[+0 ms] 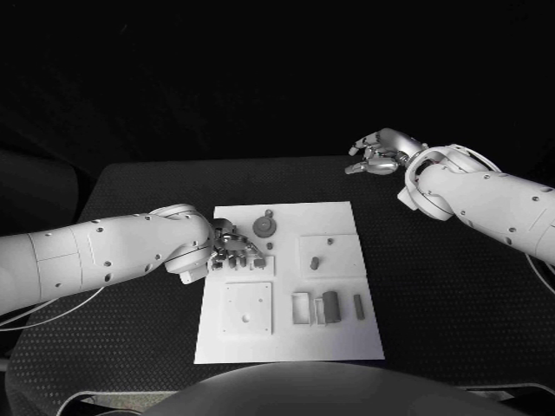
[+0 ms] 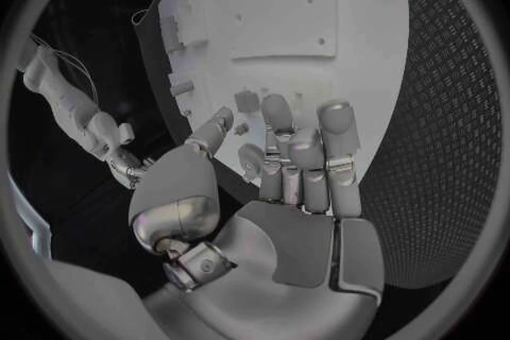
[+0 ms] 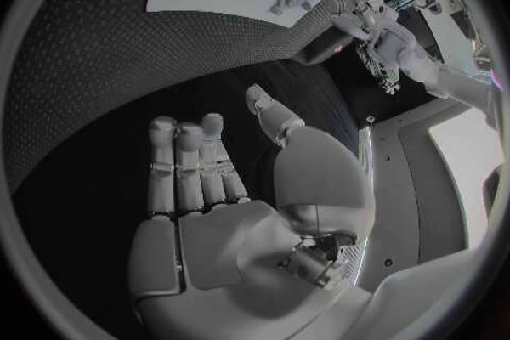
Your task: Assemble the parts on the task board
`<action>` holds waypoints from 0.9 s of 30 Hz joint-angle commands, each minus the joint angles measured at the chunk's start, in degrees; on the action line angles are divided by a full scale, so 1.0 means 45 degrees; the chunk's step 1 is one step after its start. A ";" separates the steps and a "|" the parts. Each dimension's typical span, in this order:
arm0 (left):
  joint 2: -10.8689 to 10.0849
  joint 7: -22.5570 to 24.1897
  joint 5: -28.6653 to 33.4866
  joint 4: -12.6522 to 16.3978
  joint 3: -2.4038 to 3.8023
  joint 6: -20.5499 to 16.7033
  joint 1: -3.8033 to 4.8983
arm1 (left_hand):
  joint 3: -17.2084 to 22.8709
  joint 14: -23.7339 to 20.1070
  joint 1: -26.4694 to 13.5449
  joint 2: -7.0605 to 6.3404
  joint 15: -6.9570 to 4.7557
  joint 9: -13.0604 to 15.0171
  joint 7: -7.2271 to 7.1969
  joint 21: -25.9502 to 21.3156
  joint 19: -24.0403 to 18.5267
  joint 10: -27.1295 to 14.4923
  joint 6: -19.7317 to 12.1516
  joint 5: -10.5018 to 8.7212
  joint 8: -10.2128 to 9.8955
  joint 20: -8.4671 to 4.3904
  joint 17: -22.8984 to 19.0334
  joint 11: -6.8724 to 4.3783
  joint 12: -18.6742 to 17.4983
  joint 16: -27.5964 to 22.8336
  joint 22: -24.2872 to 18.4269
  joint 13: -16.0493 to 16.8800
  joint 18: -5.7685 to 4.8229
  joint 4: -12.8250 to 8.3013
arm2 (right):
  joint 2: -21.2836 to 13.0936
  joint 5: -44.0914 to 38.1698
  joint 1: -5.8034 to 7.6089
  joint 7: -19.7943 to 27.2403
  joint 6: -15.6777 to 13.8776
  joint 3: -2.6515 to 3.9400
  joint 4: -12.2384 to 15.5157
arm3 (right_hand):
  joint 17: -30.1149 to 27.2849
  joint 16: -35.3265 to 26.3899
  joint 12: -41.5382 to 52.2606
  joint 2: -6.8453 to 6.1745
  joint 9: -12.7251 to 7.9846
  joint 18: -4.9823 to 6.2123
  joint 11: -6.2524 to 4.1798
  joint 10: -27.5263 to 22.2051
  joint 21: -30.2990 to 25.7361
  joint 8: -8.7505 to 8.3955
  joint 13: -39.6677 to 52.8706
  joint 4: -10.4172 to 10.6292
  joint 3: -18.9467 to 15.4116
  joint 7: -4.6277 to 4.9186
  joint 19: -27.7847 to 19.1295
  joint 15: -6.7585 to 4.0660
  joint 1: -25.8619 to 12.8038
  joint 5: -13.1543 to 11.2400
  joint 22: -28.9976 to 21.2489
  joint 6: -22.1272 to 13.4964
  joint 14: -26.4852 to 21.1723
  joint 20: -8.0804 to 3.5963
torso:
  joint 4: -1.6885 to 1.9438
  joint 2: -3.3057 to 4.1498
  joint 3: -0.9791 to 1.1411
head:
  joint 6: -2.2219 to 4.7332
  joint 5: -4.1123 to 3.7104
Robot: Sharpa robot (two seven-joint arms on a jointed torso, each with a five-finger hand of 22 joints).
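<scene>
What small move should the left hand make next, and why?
Probably lower the left hand slightly and close its fingers on one small part. It hovers over the left edge of the task board, holding nothing, fingers apart. The right hand is off the board, near the table's far edge.

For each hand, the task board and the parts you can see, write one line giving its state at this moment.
left hand: over the board's left edge, fingers curled among small parts; a grip cannot be told.
right hand: raised beyond the board, open, holding nothing.
task board: flat on the table.
round part: lying on the board.
</scene>
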 commanded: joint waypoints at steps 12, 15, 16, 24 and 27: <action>0.0282 -0.0200 -0.0668 0.0103 0.0001 -0.0043 0.0000 | -0.0435 0.0044 -0.0406 0.0023 -0.0187 0.0149 -0.0043 0.0021 0.0162 0.0146 0.0157 -0.0055 0.0110 -0.0048 0.0045 -0.0090 0.0176 0.0206 0.0176 -0.0009 0.0721 -0.0003 | 0.0001 -0.0213 0.0004 0.0036 0.0177 0.0004 0.0260 | -0.0022 -0.0003 0.0088 0.0137 -0.0017 0.0581 -0.0007 -0.0131 -0.0080 0.0035 -0.0024 -0.0002 -0.0052 0.0282 -0.0032 -0.0076 0.0060 0.0025 -0.0015 -0.0167 -0.0023 -0.0050 | -0.0006 -0.0002 0.0014 | 0.0002 -0.0015; 0.0359 -0.0377 -0.1067 0.0099 0.0001 -0.0144 0.0002 | -0.0406 0.0111 -0.0595 -0.0114 -0.0240 0.0184 -0.0093 0.0055 0.0244 0.0219 0.0226 -0.0054 0.0147 -0.0061 0.0060 -0.0141 0.0212 0.0247 0.0181 -0.0015 0.0747 0.0217 | 0.0006 -0.0216 0.0004 0.0032 0.0175 0.0004 0.0266 | -0.0023 -0.0002 0.0089 0.0137 -0.0017 0.0581 -0.0008 -0.0131 -0.0080 0.0037 -0.0025 -0.0003 -0.0053 0.0281 -0.0032 -0.0077 0.0060 0.0025 -0.0015 -0.0165 -0.0023 -0.0050 | -0.0005 0.0001 0.0014 | 0.0002 -0.0024; 0.0387 -0.0422 -0.1230 0.0099 0.0001 -0.0130 0.0002 | -0.0381 0.0139 -0.0666 -0.0145 -0.0257 0.0198 -0.0110 0.0068 0.0275 0.0250 0.0257 -0.0053 0.0162 -0.0063 0.0064 -0.0158 0.0226 0.0260 0.0183 -0.0017 0.0756 0.0318 | 0.0008 -0.0218 0.0004 0.0031 0.0172 0.0004 0.0265 | -0.0023 -0.0002 0.0090 0.0137 -0.0017 0.0581 -0.0008 -0.0131 -0.0079 0.0037 -0.0026 -0.0003 -0.0053 0.0281 -0.0032 -0.0077 0.0060 0.0025 -0.0015 -0.0165 -0.0023 -0.0050 | -0.0007 0.0000 0.0014 | 0.0002 -0.0027; 0.0599 -0.0722 -0.2387 0.0116 -0.0001 0.0110 0.0003 | -0.1650 0.0272 -0.1559 0.0570 -0.0385 0.0270 -0.0238 0.0148 0.0300 0.0422 0.0424 -0.0053 0.0198 -0.0045 0.0110 -0.0286 0.0273 0.0325 0.0214 -0.0059 0.0813 -0.0348 | 0.0017 -0.0222 0.0004 0.0027 0.0182 0.0004 0.0272 | -0.0024 -0.0001 0.0094 0.0135 -0.0017 0.0581 -0.0008 -0.0132 -0.0079 0.0039 -0.0030 -0.0007 -0.0056 0.0281 -0.0032 -0.0077 0.0062 0.0025 -0.0014 -0.0163 -0.0024 -0.0049 | -0.0017 -0.0001 0.0019 | 0.0002 -0.0027; 0.0636 -0.0761 -0.2624 0.0136 -0.0002 0.0251 0.0003 | -0.1734 0.0295 -0.1769 0.0594 -0.0409 0.0270 -0.0265 0.0159 0.0318 0.0470 0.0475 -0.0052 0.0200 -0.0040 0.0123 -0.0311 0.0276 0.0338 0.0212 -0.0070 0.0823 -0.0359 | 0.0021 -0.0222 0.0004 0.0026 0.0184 0.0004 0.0267 | -0.0025 -0.0001 0.0095 0.0135 -0.0018 0.0581 -0.0008 -0.0133 -0.0079 0.0040 -0.0032 -0.0007 -0.0058 0.0281 -0.0032 -0.0077 0.0061 0.0025 -0.0014 -0.0163 -0.0024 -0.0049 | -0.0017 -0.0002 0.0018 | 0.0002 -0.0040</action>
